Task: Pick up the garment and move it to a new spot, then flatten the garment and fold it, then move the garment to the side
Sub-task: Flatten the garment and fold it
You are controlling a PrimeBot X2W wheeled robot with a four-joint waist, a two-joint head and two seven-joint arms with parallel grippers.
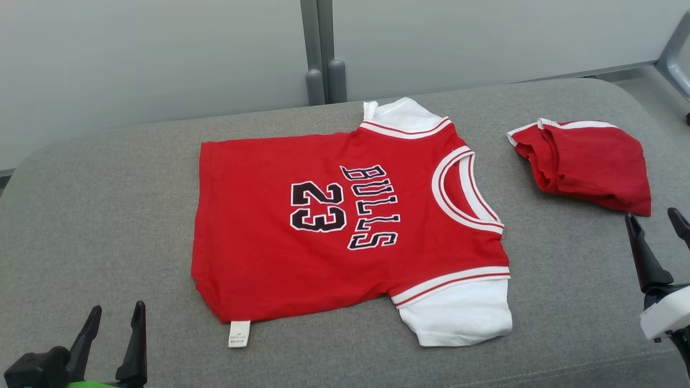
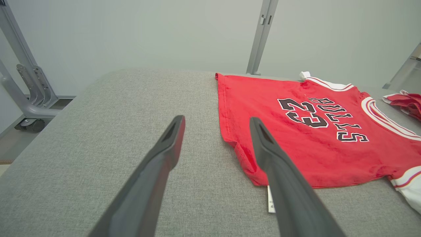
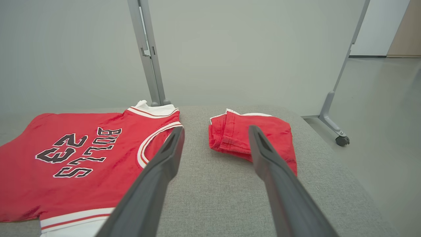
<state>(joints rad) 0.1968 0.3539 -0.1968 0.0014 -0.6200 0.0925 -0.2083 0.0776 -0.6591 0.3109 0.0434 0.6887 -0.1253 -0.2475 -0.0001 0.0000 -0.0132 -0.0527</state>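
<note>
The left gripper [image 1: 118, 310] sits at the lower left of the head view, closest to the camera. Its two dark fingers stand apart and hold nothing. They are clear of the cloth, just left of the shirt's bottom corner.

The right gripper [image 1: 653, 215] sits at the right edge of the frame. Its fingers are likewise spread and empty. In the right wrist view they point between the shirt's neck opening and the folded shorts.

The red shirt [image 1: 323, 226] lies spread flat in the centre of the frame on the grey padded surface [image 1: 108, 215]. The collar points to the right of the frame and the hem to the left. The print reads "BULLS" and "23". One white sleeve [image 1: 458, 318] lies at the lower right of the shirt; the other is at the top edge. A white label [image 1: 239, 334] sticks out from the lower hem corner.

The red shorts [image 1: 587, 161] lie folded at the upper right, apart from the shirt.
</note>
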